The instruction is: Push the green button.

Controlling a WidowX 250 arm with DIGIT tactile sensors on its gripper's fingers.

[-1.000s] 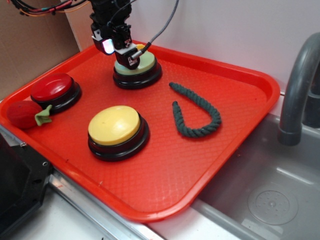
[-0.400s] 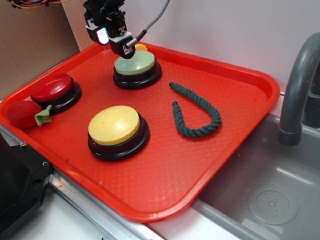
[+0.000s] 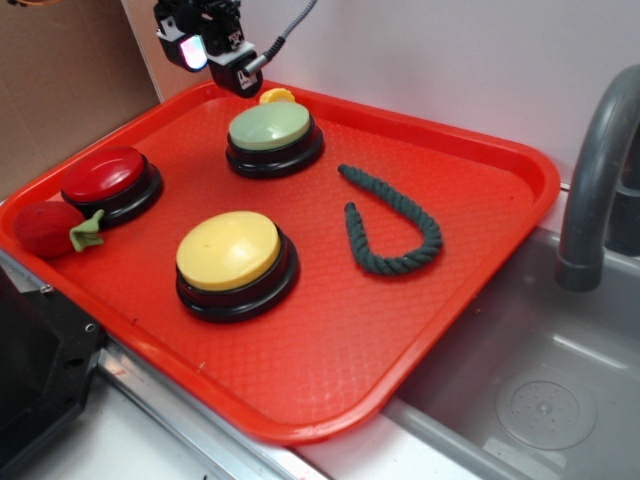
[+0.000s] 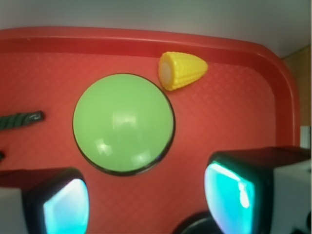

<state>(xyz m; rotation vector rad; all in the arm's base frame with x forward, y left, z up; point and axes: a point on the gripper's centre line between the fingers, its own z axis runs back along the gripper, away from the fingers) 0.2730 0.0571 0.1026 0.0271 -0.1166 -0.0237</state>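
Change since a second ago: the gripper [image 3: 225, 62] has risen off the green button [image 3: 270, 128]; a second earlier its tip sat on the dome, and now it hangs clear above and toward the back-left of it.
Change in the button: its whole pale green top shows again in the exterior view, no longer partly covered by the tool.
Unchanged: every other thing on the red tray [image 3: 480, 250] lies where it lay before.
Green button, place: at the back of the tray, resting flat on its black base, near the tray's rear rim.
Green button relative to gripper: below it and apart from it; in the wrist view the button [image 4: 123, 123] fills the middle, with the two fingers [image 4: 234, 192] low in the picture on either side of it, none touching the dome.
Gripper state: the fingers stand spread, with nothing between them.
Toy corn [image 4: 181, 70]: just behind the green button, lying on its side, close to its edge but not on it.
Yellow button [image 3: 230, 252]: in front of the green button, nearer the tray's front rim.
Red button [image 3: 105, 175]: left of the green button and a little forward.
Red plush fruit [image 3: 52, 228]: front-left of the green button, just beside the red button.
Dark green rope [image 3: 395, 225]: right of the green button, bent in a U.
Sink [image 3: 530, 390]: beyond the tray's right rim, far from the green button.
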